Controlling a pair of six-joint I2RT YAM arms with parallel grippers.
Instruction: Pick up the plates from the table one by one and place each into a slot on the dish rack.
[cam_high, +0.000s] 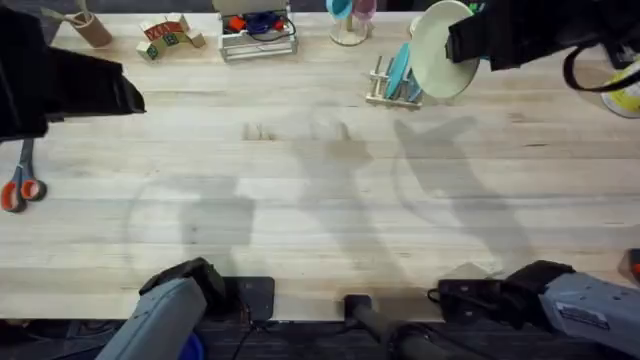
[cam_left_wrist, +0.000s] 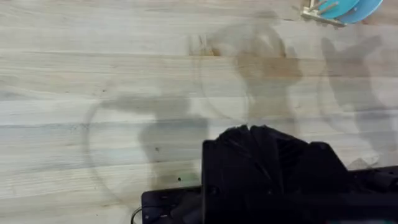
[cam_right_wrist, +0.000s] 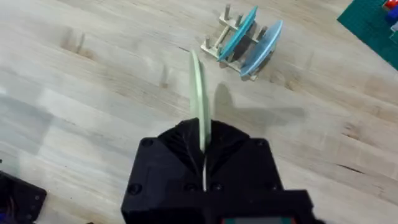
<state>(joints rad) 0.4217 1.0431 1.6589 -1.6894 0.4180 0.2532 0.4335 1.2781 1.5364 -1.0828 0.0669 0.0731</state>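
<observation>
While the right gripper (cam_right_wrist: 203, 158) pinched the rim of the cream-yellow plate (cam_right_wrist: 198, 93), its black fingers pressed against both faces of the thin disc, the plate hung edge-on above the table (cam_right_wrist: 93, 93) in the right wrist view. From overhead the same plate (cam_high: 441, 48) showed its round, smooth, pale face, held up in the air just beside the dish rack (cam_high: 392, 88) at the far right of the tabletop, with the dark right arm reaching in from the right edge.

The dish rack (cam_right_wrist: 227, 38) was a small light-wood frame with thin upright dowels. Two plates already stood on edge in it: a teal plate (cam_right_wrist: 239, 31) and, next to it, a light blue plate (cam_right_wrist: 261, 46), both tilted slightly and leaning among the dowels.

The table was a broad butcher-block surface of pale planks with visible grain, crossed by soft grey shadows and faint ring marks (cam_left_wrist: 168, 143).

The left gripper (cam_left_wrist: 261, 140) hovered over bare wood well away from the rack; its black fingers looked drawn together with nothing between them.

Along the far edge sat a white wire basket (cam_high: 258, 38) of coloured items and some wooden blocks (cam_high: 168, 36). Orange-handled scissors (cam_high: 22, 185) lay at the left edge.
</observation>
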